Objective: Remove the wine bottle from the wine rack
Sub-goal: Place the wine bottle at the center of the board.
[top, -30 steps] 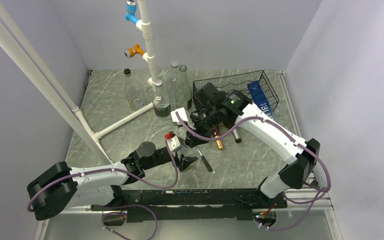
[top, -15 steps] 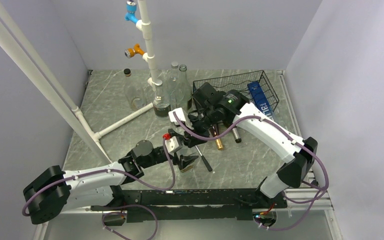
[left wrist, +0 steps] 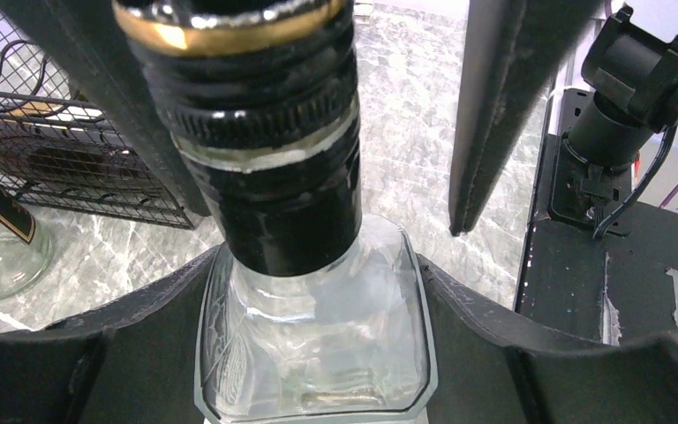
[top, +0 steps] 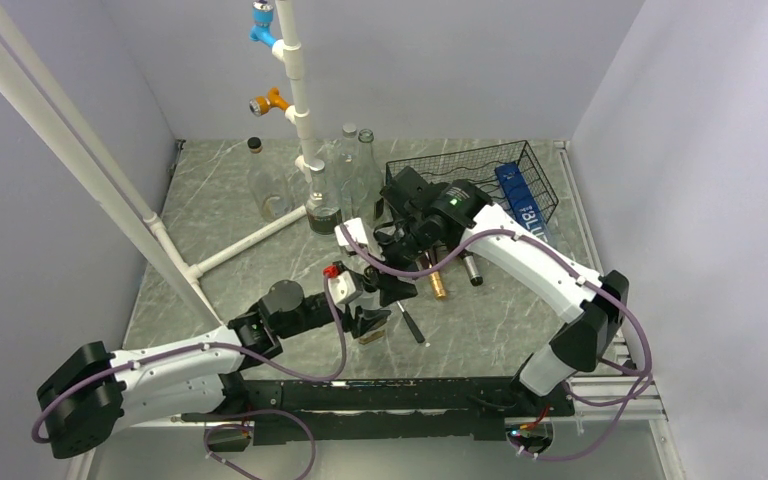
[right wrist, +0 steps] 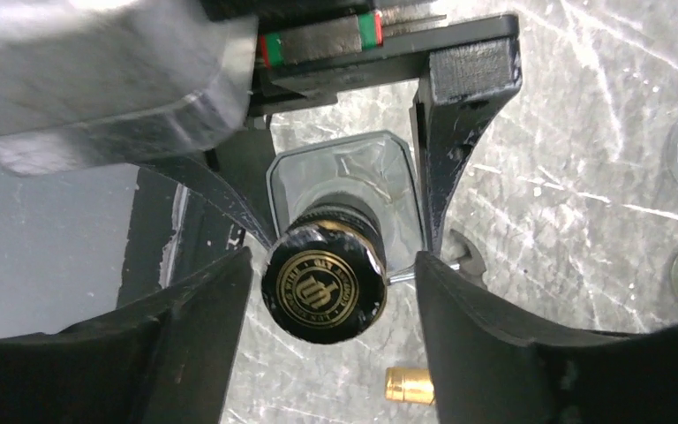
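Note:
The wine bottle [left wrist: 313,344] is clear square glass with a black neck and a gold-ringed black cap [right wrist: 322,290]. My left gripper [left wrist: 313,283] is shut on its glass shoulders, both fingers pressed against the sides. My right gripper [right wrist: 331,265] stands open around the cap, with a gap on each side. Seen from above, the left gripper [top: 368,318] and the right gripper [top: 392,287] meet in front of the black wire wine rack [top: 490,170], and they hide most of the bottle. The wine rack [left wrist: 44,168] also shows behind the bottle in the left wrist view.
A gold-capped bottle [top: 436,282] and a dark one [top: 471,268] lie in front of the rack. A blue box [top: 522,205] sits in the rack. Several glass bottles [top: 323,205] stand by the white pipe frame [top: 295,80]. A thin dark tool [top: 410,325] lies near the grippers.
My right gripper has come open off the cap. The left gripper widened, then narrowed onto the bottle's body. Both arms have shifted slightly left.

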{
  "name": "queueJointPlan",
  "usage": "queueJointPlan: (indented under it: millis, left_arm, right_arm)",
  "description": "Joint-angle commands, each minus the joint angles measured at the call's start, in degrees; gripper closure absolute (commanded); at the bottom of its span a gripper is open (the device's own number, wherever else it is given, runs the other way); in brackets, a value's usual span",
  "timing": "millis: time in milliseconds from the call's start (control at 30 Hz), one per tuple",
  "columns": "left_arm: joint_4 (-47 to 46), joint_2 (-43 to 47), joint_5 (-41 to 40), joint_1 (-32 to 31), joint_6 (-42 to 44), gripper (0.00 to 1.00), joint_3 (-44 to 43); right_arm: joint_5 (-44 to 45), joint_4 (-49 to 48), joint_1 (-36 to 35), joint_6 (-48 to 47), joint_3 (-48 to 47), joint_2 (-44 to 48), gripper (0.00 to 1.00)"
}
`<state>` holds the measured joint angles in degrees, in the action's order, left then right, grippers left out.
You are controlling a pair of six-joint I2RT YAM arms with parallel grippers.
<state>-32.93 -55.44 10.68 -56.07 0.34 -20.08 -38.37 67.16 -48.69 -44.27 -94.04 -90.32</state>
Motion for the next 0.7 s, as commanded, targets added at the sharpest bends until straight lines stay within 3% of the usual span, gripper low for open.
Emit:
queueJointPlan:
  millis: [0, 233, 433, 667]
  left_arm:
    - [-0.12, 3.07, -0.56, 0.18, 0.26, 1.00, -2.55]
    - [1.93, 6.64, -1.36, 0.18, 0.43, 1.00, -2.97]
    - [4.13, 7.69, -2.50, 0.16, 0.30, 1.00, -3.47]
    - [4.87, 8.22, -4.43, 0.22, 0.02, 1.00, -4.08]
  right_arm:
    - [0.12, 3.05, -0.22, 0.77, -0.10, -0.16, 0.21]
    - [-2.90, 6.45, 1.19, -1.25, -2.09, 1.42, 0.02]
    - [-6.43, 8.13, 6.05, -3.59, -1.35, 5.83, 0.01]
    - [-14.62, 7.95, 17.97, -6.96, 3.38, 13.33, 0.00]
